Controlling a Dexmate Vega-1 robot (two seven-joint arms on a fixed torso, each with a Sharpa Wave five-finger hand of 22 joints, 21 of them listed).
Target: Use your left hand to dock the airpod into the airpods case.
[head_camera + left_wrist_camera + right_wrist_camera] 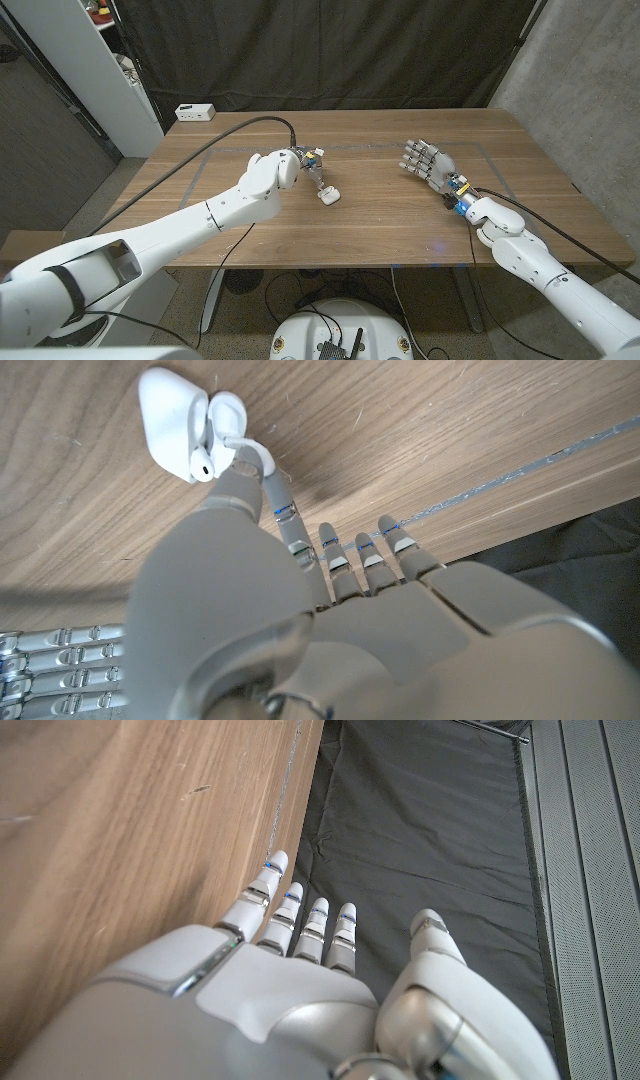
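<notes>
Honestly, the tiny, slick airpod (205, 455) was pinched by the stem in the left hand (300, 620) fingers (255, 475), right at the open airpods case (170, 420); right hand (432, 165) fingers were spread.

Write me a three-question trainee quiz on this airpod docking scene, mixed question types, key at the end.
1. True or false: the small white airpods case lies on the wooden table with its lid open.
2. Multiple choice: the white airpod is
A. lying far from the case
B. at the open case's mouth, by a left hand fingertip
C. held in the right hand
3. Fill in: the right hand has its fingers spread and holds ____.

Key: 1 true; 2 B; 3 nothing.
</notes>
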